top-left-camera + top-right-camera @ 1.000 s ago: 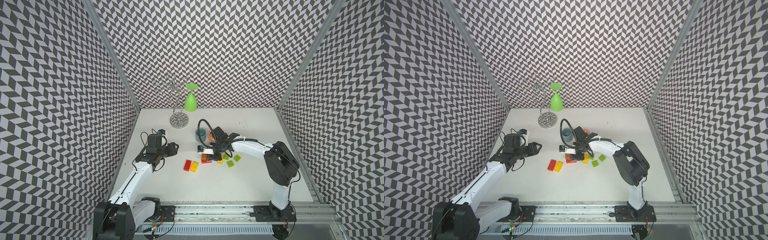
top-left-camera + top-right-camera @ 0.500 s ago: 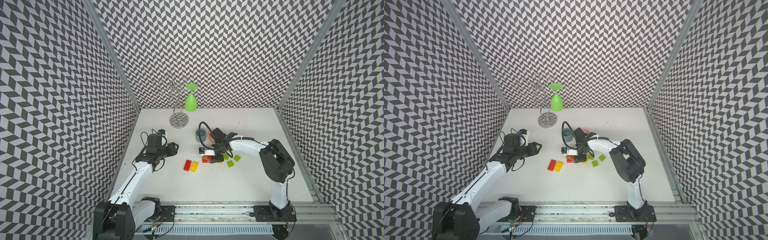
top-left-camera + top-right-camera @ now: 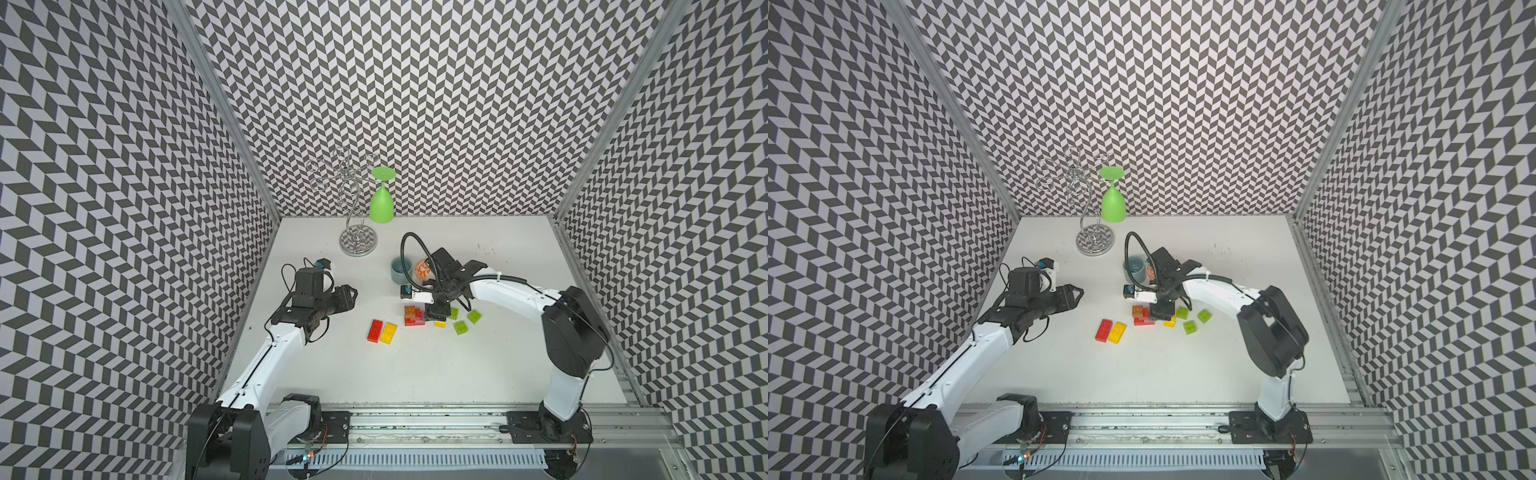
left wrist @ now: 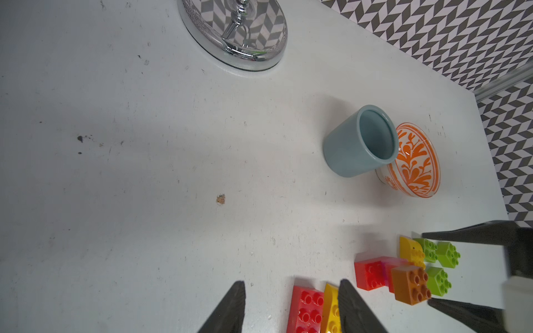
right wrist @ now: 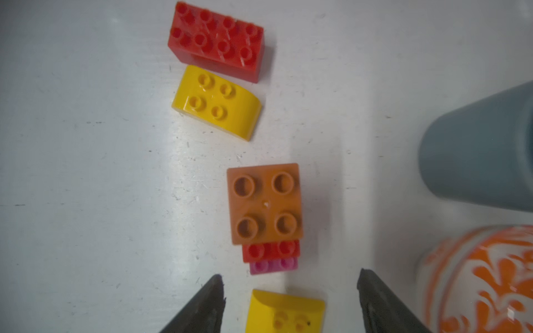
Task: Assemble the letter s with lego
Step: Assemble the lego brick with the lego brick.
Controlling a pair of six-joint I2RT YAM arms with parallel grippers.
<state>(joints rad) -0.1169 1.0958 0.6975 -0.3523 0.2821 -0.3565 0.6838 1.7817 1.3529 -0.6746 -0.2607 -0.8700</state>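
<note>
Stack (image 5: pixel 265 204) of orange, red and pink bricks sat near the cup (image 5: pixel 478 150). Right jaws gaped empty astride 1 yellow brick (image 5: pixel 285 311); left jaws hung part-open, empty. Closing crooked could topple the stack.

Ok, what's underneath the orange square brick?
The orange square brick appears to sit on a red brick, with a pink brick showing past that. How far either reaches beneath it is covered.

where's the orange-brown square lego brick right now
In both top views the orange-brown brick sits mid-table atop a red brick, right beside the right gripper on its left-arm side. The blue cup stands farther back, toward the rear wall.
</note>
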